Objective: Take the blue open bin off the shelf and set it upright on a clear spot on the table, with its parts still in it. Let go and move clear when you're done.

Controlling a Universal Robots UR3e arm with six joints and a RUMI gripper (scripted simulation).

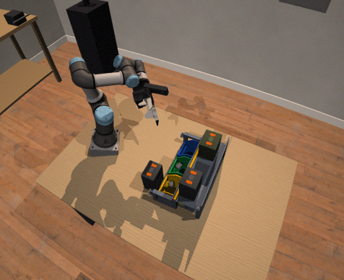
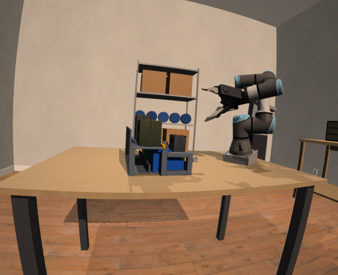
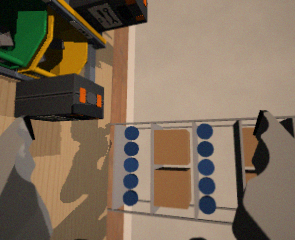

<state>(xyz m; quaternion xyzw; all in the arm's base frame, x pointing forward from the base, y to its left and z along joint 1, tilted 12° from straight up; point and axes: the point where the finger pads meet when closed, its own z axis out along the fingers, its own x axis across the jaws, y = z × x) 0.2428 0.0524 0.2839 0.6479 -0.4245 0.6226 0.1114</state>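
Note:
The blue open bin [image 1: 188, 148] [image 2: 172, 163] sits at the near end of the grey shelf rack [image 1: 211, 176] [image 2: 130, 153] on the table [image 1: 244, 210] [image 2: 74, 168]. What it holds cannot be made out. My gripper [image 1: 153, 115] [image 2: 204, 103] [image 3: 143, 114] is open and empty. It hangs high above the table between the robot base and the rack, well clear of the blue bin. The wrist view does not show the blue bin.
A green bin [image 1: 179, 165] [image 3: 27, 35] and a yellow bin [image 1: 168, 184] [image 3: 74, 57] sit beside the blue one. An olive box [image 1: 210, 144] and a black box [image 1: 191, 183] stand on the rack. Another black box [image 1: 151, 174] [image 3: 57, 97] stands on the table. A storage shelf [image 2: 166, 94] stands by the wall.

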